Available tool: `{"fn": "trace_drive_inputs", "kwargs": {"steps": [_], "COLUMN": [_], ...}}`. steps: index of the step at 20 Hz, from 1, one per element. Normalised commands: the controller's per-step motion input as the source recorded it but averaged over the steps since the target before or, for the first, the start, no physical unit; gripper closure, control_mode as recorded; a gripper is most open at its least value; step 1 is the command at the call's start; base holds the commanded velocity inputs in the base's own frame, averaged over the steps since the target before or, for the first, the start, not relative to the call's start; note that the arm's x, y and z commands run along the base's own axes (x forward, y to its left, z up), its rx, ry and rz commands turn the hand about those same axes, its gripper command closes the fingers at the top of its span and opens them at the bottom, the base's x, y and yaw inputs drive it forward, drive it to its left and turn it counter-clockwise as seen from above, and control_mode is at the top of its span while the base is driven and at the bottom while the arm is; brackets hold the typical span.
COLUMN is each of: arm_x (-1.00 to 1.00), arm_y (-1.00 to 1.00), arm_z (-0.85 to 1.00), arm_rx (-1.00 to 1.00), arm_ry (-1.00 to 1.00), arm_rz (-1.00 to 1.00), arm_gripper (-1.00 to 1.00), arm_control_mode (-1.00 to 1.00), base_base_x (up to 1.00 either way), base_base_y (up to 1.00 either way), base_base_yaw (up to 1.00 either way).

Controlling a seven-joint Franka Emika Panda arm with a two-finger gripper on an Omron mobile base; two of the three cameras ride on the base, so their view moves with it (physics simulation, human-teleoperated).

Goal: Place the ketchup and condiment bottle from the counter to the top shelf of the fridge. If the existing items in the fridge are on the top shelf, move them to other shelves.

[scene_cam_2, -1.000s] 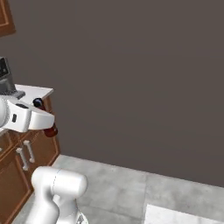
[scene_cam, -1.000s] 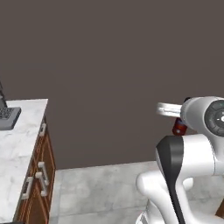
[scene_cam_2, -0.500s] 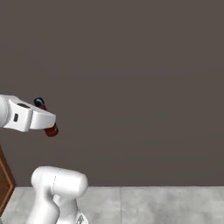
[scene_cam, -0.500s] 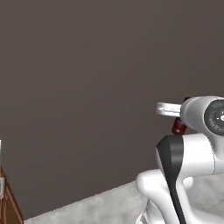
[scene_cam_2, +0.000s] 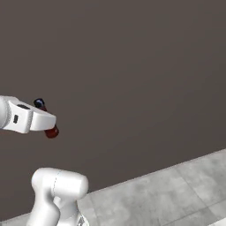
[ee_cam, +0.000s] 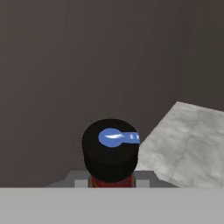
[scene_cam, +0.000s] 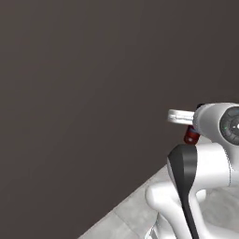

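Observation:
My gripper (scene_cam_2: 47, 122) is shut on the condiment bottle (scene_cam_2: 52, 131), a small dark red-brown bottle held in the air in front of a dark wall. Its black cap (ee_cam: 110, 148) sits in the lower middle of the hand view, with a blue glint on top. In the left base view the bottle's red lower part (scene_cam: 191, 135) peeks out under the white hand (scene_cam: 180, 116), close to the arm's big joint. The ketchup, the counter, the fridge and the two fruits are out of view.
A plain dark grey-brown wall (scene_cam: 84, 93) spans both base views. Grey tiled floor (scene_cam_2: 167, 194) lies below it and also shows at the right of the hand view as floor tiles (ee_cam: 183, 140).
Both base views have swept sideways with the base. The counter and its cabinets slid out past the left edge. The bottle stays in the gripper, held the same way.

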Motion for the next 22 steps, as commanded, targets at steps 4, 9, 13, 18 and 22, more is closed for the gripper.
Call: {"fn": "trace_drive_inputs", "kwargs": {"steps": [4, 9, 13, 18, 22], "arm_x": [0.0, 0.0, 0.0, 0.0, 0.0], "arm_y": [0.0, 0.0, 0.0, 0.0, 0.0], "arm_z": [0.0, 0.0, 0.0, 0.0, 0.0], "arm_rx": [0.0, 0.0, 0.0, 0.0, 0.0], "arm_ry": [0.0, 0.0, 0.0, 0.0, 0.0], "arm_rz": [0.0, 0.0, 0.0, 0.0, 0.0], "arm_gripper": [1.0, 1.0, 1.0, 1.0, 1.0], "arm_control_mode": [1.0, 1.0, 1.0, 1.0, 1.0], "base_base_x": [0.76, 0.76, 0.74, 0.75, 0.88], "base_base_y": [-0.06, -0.2, -0.28, -0.37, -0.39], "base_base_yaw": [-0.51, -0.49, -0.5, -0.47, -0.43]}}
